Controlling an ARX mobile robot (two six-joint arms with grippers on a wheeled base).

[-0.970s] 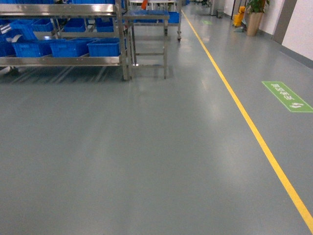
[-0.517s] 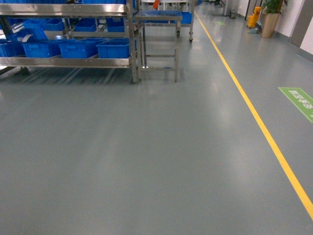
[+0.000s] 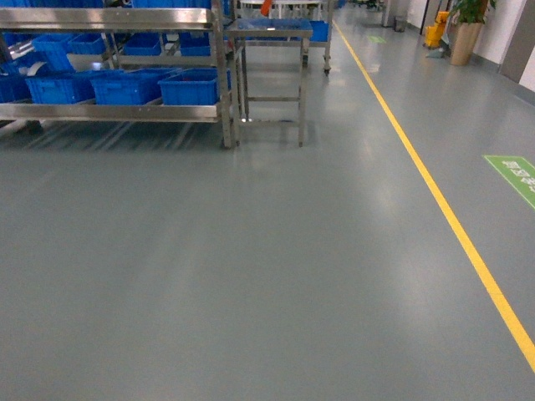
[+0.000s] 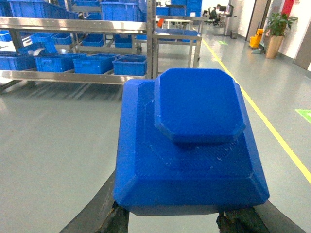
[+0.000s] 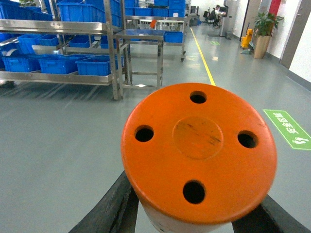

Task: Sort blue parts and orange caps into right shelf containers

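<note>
Surroundings: grey floor [image 3: 251,276] crossed by one yellow line [image 3: 435,200]; one green floor sign [image 3: 514,175] at the right edge; a small steel stand [image 3: 272,71] just beside the shelf; a potted plant [image 3: 465,29] and a yellow cart [image 3: 435,29] far back.
Shelf: stainless-steel shelf [image 3: 125,63] at upper left of the head view, well apart from the robot, open floor between.
Containers: bright-blue containers [image 3: 125,83] in a row on the lower level, at least four visible; more behind and above.
Left arm: left pincer [image 4: 170,218] reaches forward, its dark fingers [image 4: 102,213] closed against one blue part [image 4: 187,145], a stepped block with a chamfered top.
Right arm: right pincer [image 5: 187,218] likewise forward, clamped around one orange cap [image 5: 199,150] with four holes in its face.
Head view: neither arm appears.
</note>
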